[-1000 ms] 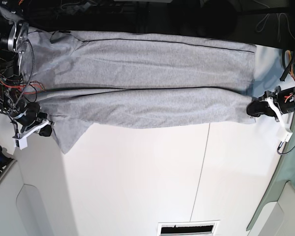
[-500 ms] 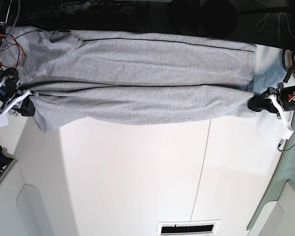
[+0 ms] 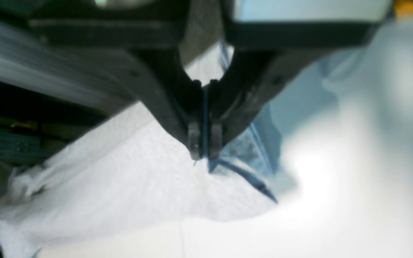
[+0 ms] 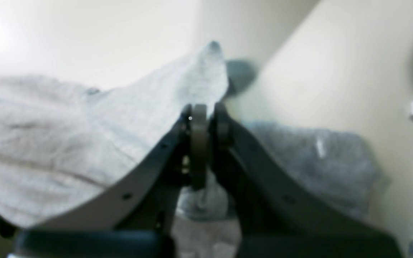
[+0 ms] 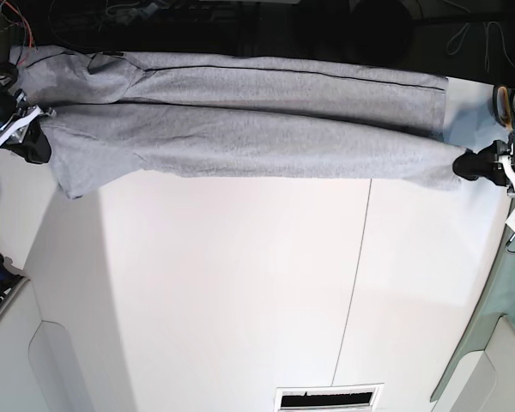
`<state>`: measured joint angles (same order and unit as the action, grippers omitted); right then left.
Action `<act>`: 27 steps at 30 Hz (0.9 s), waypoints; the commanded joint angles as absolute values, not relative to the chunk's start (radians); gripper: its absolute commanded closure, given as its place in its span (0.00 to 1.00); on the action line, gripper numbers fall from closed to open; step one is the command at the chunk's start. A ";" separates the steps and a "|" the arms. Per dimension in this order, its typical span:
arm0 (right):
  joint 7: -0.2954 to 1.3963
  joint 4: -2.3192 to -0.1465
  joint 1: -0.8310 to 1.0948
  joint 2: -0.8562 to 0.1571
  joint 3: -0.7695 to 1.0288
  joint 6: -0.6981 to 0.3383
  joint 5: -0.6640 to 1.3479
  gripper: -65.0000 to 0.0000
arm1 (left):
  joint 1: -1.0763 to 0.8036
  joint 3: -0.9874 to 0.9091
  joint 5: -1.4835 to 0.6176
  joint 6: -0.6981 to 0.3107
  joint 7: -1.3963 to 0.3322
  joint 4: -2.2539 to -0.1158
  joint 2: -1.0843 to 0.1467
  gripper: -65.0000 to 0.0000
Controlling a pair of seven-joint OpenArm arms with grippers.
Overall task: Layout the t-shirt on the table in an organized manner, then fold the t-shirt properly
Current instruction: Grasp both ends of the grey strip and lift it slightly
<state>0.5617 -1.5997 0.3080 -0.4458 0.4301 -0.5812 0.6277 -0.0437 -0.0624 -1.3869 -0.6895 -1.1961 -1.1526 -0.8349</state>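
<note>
The light grey t-shirt (image 5: pixel 240 137) lies stretched in a long band across the far part of the white table (image 5: pixel 240 283). My left gripper (image 5: pixel 466 164) is shut on the shirt's right end, at the base view's right. My right gripper (image 5: pixel 36 142) is shut on the left end, at that view's left. In the left wrist view the gripper (image 3: pixel 204 152) pinches a fold of the cloth (image 3: pixel 120 186) well above the tabletop. The right wrist view shows the gripper (image 4: pixel 206 114) clamped on a raised peak of fabric (image 4: pixel 66 125). No lettering is visible.
A thin dark seam (image 5: pixel 356 283) runs across the tabletop. A grey-green panel (image 5: pixel 498 335) borders the right edge and a slotted vent (image 5: pixel 326 399) sits at the near edge. Cables and dark equipment (image 5: pixel 240 26) lie beyond the far edge.
Both grippers have moved toward the far edge and further apart, carrying the shirt's near edge with them. The band of cloth is now narrower and tauter.
</note>
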 commanded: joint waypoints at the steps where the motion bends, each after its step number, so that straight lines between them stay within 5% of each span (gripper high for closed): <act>1: 0.543 -1.622 0.321 -0.463 0.440 -0.588 0.640 1.00 | -0.052 -0.072 -1.418 -0.698 -1.187 -1.187 -0.867 1.00; 9: 0.535 -1.624 0.413 -0.439 0.440 -0.580 0.633 1.00 | -0.190 -0.072 -1.417 -0.698 -1.185 -1.301 -0.872 1.00; 14: 0.537 -1.610 0.427 -0.383 0.440 -0.574 0.606 1.00 | -0.229 -0.072 -1.336 -0.698 -1.147 -1.300 -0.864 0.63; 18: 0.536 -1.608 0.427 -0.360 0.440 -0.572 0.609 0.61 | -0.260 -0.072 -1.262 -0.698 -1.100 -1.300 -0.858 0.53; 27: 0.581 -1.714 0.427 -0.313 0.603 -0.568 0.722 0.61 | -0.273 -0.282 -1.250 -0.698 -1.077 -1.299 -0.804 0.53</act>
